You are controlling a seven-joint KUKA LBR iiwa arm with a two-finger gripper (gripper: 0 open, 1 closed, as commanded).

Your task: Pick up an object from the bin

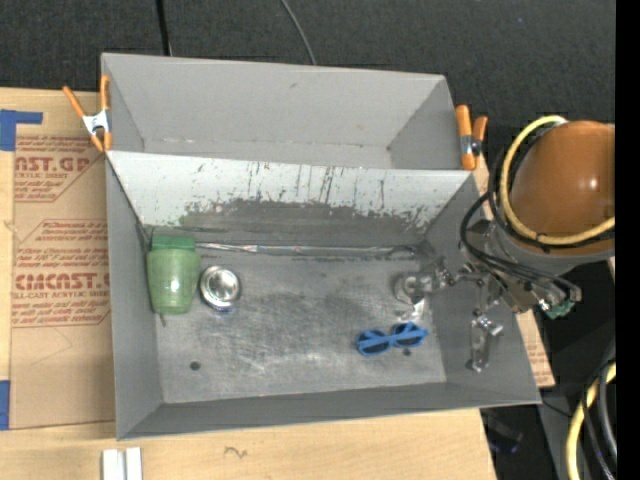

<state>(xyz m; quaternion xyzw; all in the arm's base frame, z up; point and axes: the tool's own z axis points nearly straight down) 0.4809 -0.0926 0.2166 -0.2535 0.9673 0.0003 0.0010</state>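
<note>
Camera view puts your gripper [440, 303] low at the right end of the bin [290, 118], hard by the sloping right wall, with the blue glasses-shaped piece [391, 340] on the floor just beside it, toward the near wall. I cannot tell whether the tool is wide or narrow, and nothing can be seen held in it.

Your main risk is that wall. Descend from here and the metal on the tool's outer side could scrape or catch the slope, twisting the approach. The blue piece is flat and thin, so a closing tool may slide over it or skid it toward the near-right corner, where the walls meet and you would have little room to work.

Open room lies to the left: the middle of the floor is bare. The green cup [172, 273] and the silver can [219, 287] sit touching or nearly so against the left wall, well apart from the tool. Shifting left before descending looks safer to me.
</note>
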